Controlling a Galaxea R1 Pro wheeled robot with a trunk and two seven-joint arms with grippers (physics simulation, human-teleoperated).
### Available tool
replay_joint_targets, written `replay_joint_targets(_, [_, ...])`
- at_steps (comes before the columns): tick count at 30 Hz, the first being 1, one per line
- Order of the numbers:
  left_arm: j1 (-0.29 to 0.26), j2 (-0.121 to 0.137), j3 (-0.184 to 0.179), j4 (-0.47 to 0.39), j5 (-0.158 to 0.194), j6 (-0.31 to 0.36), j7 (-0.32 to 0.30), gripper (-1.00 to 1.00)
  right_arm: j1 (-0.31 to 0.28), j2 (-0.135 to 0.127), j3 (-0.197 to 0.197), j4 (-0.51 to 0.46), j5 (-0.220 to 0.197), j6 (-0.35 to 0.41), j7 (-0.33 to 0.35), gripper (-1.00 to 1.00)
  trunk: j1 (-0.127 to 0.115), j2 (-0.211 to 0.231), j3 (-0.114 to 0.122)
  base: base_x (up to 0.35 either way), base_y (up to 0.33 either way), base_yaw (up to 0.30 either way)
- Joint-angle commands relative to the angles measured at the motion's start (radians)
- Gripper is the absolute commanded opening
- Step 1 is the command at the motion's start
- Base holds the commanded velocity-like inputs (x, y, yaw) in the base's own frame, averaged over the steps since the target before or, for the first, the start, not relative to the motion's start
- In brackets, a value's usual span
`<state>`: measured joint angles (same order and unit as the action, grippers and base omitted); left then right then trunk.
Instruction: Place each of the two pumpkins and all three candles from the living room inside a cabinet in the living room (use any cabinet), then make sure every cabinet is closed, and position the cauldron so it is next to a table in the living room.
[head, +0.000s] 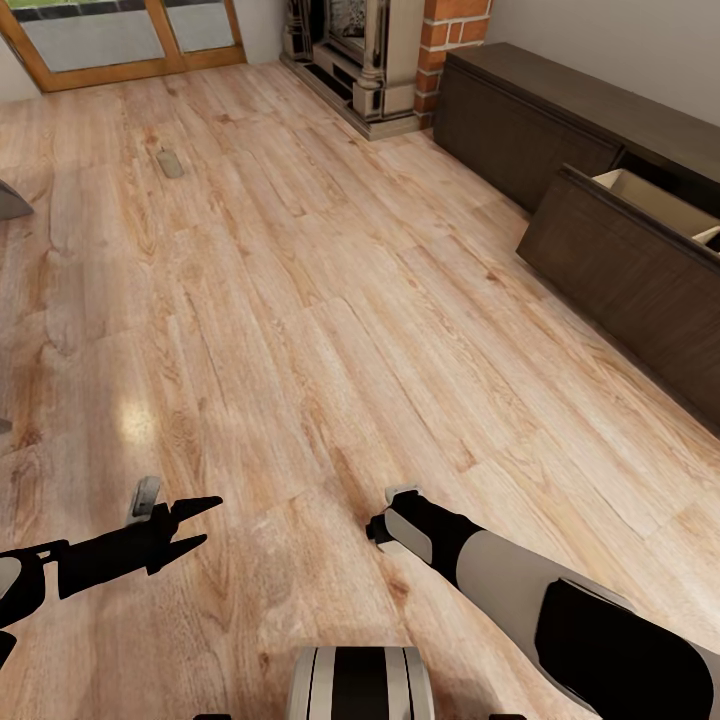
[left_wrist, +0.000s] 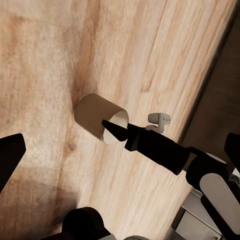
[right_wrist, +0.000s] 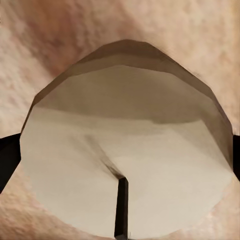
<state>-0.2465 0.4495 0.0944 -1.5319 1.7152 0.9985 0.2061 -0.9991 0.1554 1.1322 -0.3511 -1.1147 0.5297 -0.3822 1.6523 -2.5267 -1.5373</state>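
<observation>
A: Looking for the candle (left_wrist: 95, 114).

B: Found at 6 o'clock in the head view, low on the floor (head: 300, 300). Standing upright, flat end turned to the right gripper (head: 390, 522).

A: Held already?

B: Cannot tell. In the right wrist view, very close to the flat end with the wick, one dark finger at each edge. In the left wrist view, one fingertip touching the rim of that end. Hard to say if clamped or only set around it.

A: And the left gripper (head: 203, 524)?

B: At 7 o'clock, above the floor, fingers spread apart, nothing between them.

A: Anything more of the task?

B: Far candle (head: 170, 163) at 11 o'clock, lying on the planks, well apart from both arms. Cabinet (head: 520, 120) from 1 to 3 o'clock along the wall. One front panel (head: 620, 270) swung out, pale compartment visible behind it. Fireplace (head: 365, 60) at 12 o'clock, just beside the cabinet's end.
</observation>
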Motion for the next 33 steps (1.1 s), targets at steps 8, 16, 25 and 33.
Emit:
replay_joint_targets(8, [0.000,0.000,0.001,-0.001,0.010,0.003,0.010,1.00,-0.001,0.000,0.007,-0.002,-0.009,0.001,-0.007,-1.00,0.000,0.000,-0.001,0.000,0.000,0.000])
replay_joint_targets(16, [0.000,0.000,0.001,-0.001,0.009,0.003,0.010,1.00,-0.001,0.000,0.007,-0.003,-0.009,0.001,-0.007,-1.00,0.000,0.000,-0.001,0.000,0.000,0.000])
replay_joint_targets(25, [0.000,-0.001,0.001,-0.001,0.009,0.002,0.010,1.00,-0.001,-0.001,0.006,-0.003,-0.008,0.000,-0.005,-1.00,0.000,0.000,-0.001,0.000,0.000,0.000])
replay_joint_targets(33, [0.000,-0.002,0.001,-0.001,0.009,0.002,0.010,1.00,-0.001,-0.002,0.007,-0.005,-0.008,0.000,-0.004,-1.00,-0.001,0.000,0.007,0.000,0.000,0.000])
